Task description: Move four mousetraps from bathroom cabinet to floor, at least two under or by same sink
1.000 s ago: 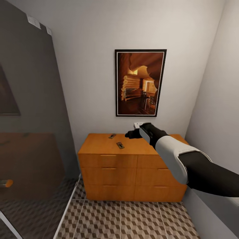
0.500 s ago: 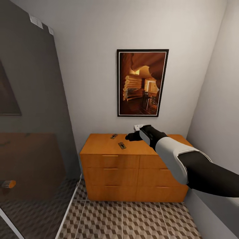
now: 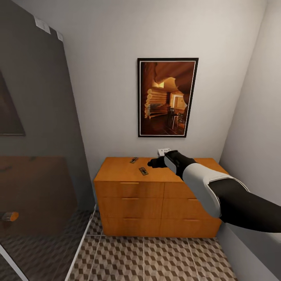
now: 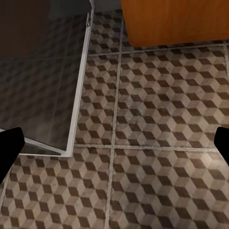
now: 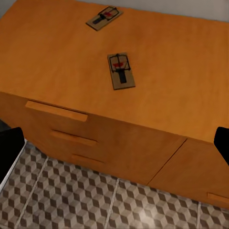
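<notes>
Glass shower panel (image 3: 35, 156) stands at the left, over the cube-patterned bathroom floor (image 3: 156, 261). Beside it, an orange cabinet (image 3: 156, 203) carries two mousetraps on top: the far mousetrap (image 3: 134, 160) near the back wall and the near mousetrap (image 3: 143, 171) toward the front edge, well apart. Right gripper (image 3: 153, 161) hovers just right of them, its fingers spread wide in the wrist view. Left gripper (image 4: 114, 143) hangs open above floor tiles.
</notes>
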Robot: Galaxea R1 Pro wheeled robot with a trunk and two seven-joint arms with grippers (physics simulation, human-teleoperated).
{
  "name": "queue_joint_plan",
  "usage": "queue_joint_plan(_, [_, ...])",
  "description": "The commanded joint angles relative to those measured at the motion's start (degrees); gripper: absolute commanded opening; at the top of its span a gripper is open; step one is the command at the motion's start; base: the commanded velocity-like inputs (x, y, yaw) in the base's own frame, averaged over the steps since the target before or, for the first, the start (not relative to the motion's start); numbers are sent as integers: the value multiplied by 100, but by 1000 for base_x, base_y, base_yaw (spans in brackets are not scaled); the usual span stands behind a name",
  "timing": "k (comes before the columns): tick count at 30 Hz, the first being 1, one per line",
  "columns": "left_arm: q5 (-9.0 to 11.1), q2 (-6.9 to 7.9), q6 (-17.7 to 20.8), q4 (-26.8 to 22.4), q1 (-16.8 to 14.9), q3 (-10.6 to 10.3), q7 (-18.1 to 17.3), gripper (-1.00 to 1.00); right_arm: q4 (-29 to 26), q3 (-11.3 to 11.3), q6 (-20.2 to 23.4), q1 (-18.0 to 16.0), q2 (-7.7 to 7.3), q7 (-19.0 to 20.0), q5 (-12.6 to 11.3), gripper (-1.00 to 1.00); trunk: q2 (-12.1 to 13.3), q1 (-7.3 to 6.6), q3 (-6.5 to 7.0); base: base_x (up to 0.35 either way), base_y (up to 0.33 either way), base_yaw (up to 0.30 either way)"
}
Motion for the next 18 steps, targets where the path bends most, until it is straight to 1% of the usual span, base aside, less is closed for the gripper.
queue_joint_plan(1, [37,-5,-32,23,-7,-49,12,100,3,49,18,2,0,7,-39,100,-5,2,-3,0,0,0])
queue_joint_plan(8, [37,-4,-29,23,-8,-49,12,100,25,49,4,13,0,7,-39,100,-5,2,-3,31,0,0])
queue_joint_plan(14, [37,-5,-29,23,-7,-49,12,100,29,49,-4,170,0,7,-39,100,-5,2,-3,94,0,0])
queue_joint_plan(18, [37,-5,-30,23,-7,-49,12,100,30,49,-6,235,0,7,-39,100,-5,2,-3,42,0,0])
